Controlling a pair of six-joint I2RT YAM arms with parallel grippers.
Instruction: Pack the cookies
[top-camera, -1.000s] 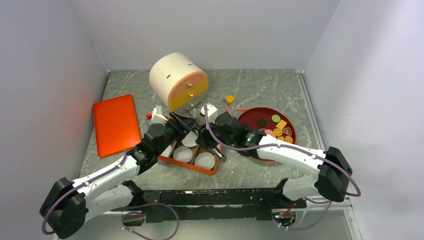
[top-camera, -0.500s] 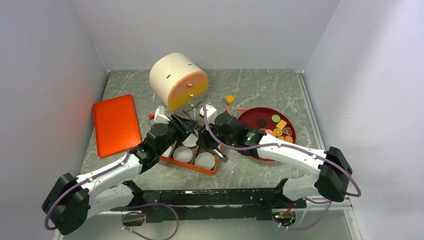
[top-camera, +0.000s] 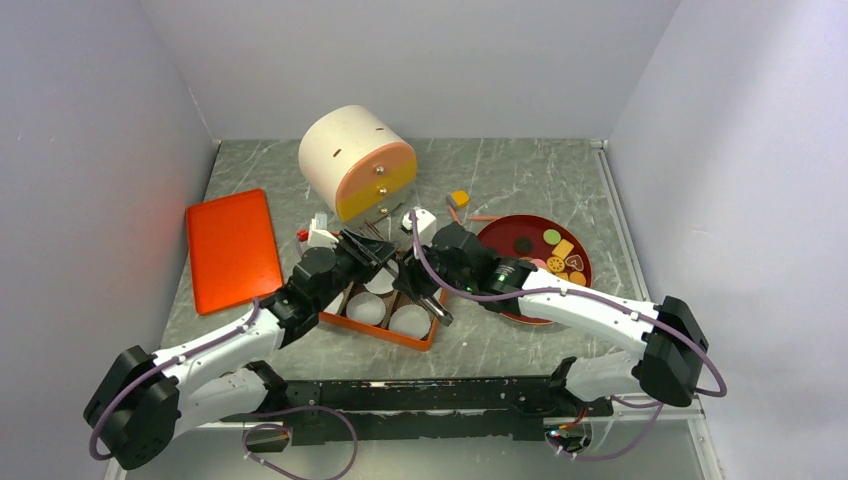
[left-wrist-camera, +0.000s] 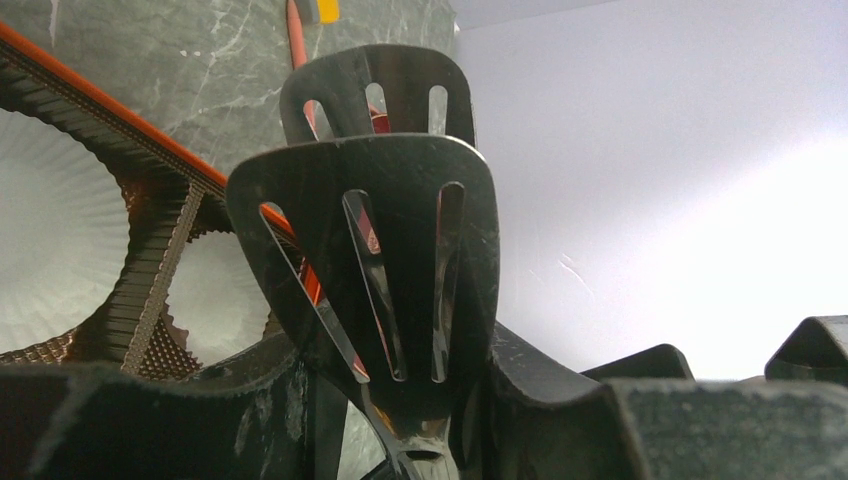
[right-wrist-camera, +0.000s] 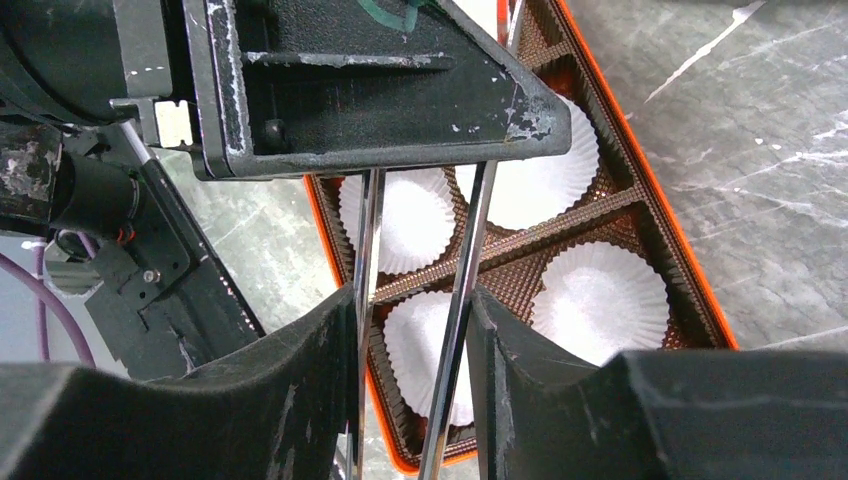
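Top view: cookies (top-camera: 555, 252) lie on red plate (top-camera: 520, 220), right of orange box (top-camera: 385, 337).
Left wrist: left gripper (left-wrist-camera: 400, 405) clamps slotted tongs (left-wrist-camera: 385, 230).
Right wrist: right gripper (right-wrist-camera: 410, 330) presses both tong arms, likely a handover, above empty paper cups (right-wrist-camera: 600, 300).
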